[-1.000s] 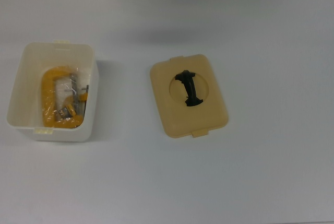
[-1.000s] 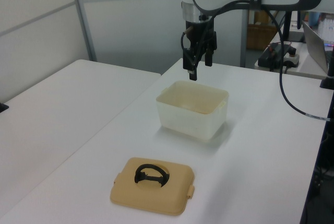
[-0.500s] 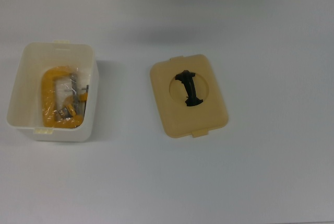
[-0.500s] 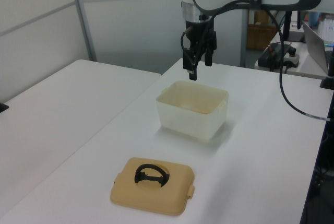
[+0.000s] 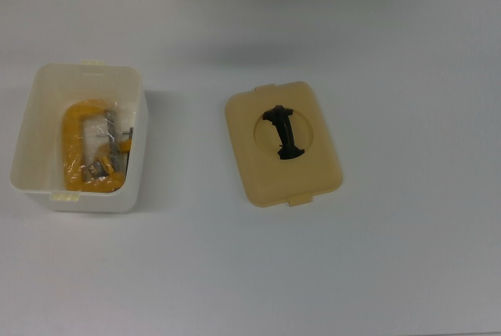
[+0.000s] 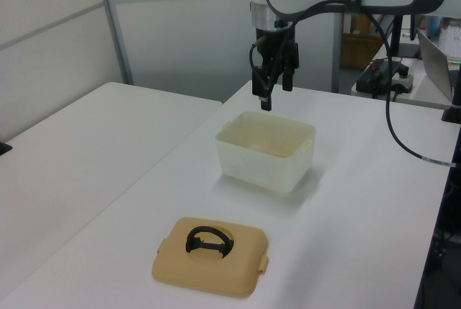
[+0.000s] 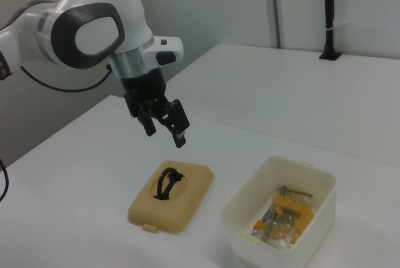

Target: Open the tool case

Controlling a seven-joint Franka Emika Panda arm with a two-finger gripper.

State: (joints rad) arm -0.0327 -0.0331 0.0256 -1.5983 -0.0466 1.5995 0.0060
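The white table (image 6: 94,179) fills most of the scene, and a second white table (image 7: 300,87) stands just beside it. Behind are pale wall panels (image 6: 50,28) with grey metal strips. A black post (image 7: 329,12) stands upright on the second table.

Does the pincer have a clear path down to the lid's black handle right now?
Probably yes. The pincer hangs empty in the air, and nothing lies over the black handle, which sits exposed in the lid recess. The open box stands apart on the table.
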